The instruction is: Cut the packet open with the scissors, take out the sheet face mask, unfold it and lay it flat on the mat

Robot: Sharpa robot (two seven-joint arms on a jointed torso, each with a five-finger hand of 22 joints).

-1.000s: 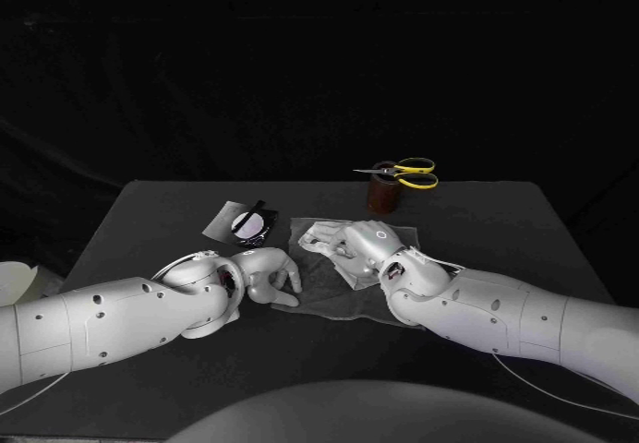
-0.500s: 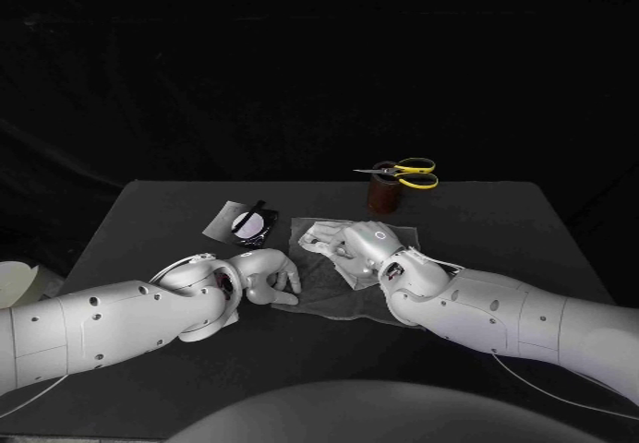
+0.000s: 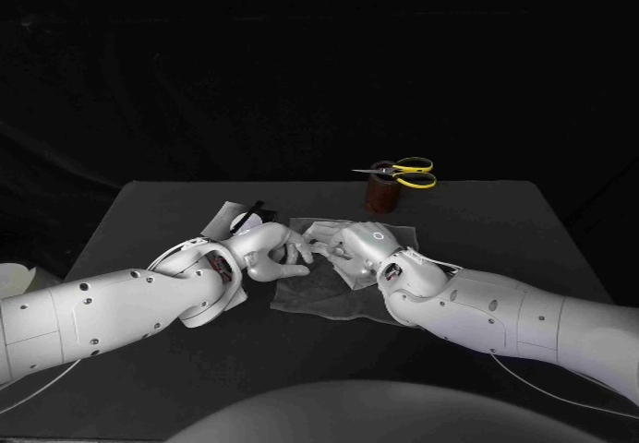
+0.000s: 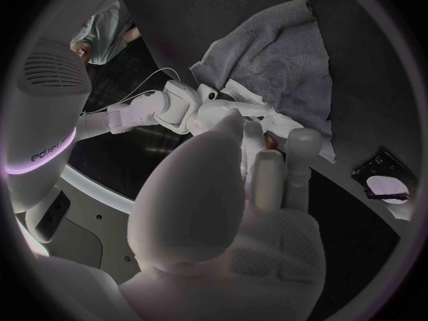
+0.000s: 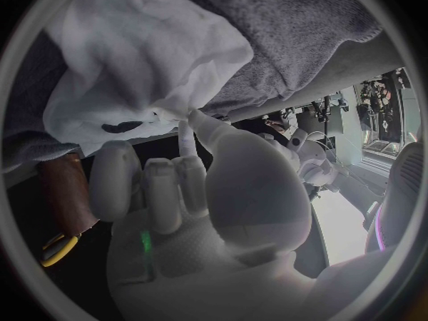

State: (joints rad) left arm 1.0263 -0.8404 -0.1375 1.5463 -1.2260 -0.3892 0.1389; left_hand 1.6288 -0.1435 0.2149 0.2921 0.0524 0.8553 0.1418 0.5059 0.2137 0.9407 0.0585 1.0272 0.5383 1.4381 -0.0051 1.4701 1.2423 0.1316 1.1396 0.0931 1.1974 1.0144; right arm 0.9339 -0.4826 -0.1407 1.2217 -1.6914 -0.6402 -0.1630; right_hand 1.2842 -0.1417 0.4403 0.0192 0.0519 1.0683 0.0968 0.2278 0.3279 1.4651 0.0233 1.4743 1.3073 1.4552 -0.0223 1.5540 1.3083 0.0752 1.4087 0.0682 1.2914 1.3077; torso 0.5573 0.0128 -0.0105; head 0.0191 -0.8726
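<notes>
Two hands are close together over the mat, the grey cloth that lies a little rumpled on the near middle of the table. We see the left hand at the mat's left edge, its fingers stretched side by side towards the right hand and its thumb lower down. Its fingertips stop just short of the right hand's fingers. We cannot tell whether they have hold of anything, because the hand itself hides their inner side in the left wrist view.

The right hand is held above the mat's far half, its fingers curled down over the mask. In the right wrist view we see the mask as a crumpled white sheet, partly folded, held up above the mat just ahead of the palm. The thumb tip and one fingertip come together on the mask's near edge, so this hand pinches the mask while its other fingers lie loosely bent beside it.

Just beyond the left hand, off the mat's far left corner, lies the packet, which the back of that hand partly hides in the head view. Farthest from us, just past the mat's far edge and near the table's back edge, stands a brown cup. The yellow-handled scissors lie across its top, blades pointing to the robot's left.
</notes>
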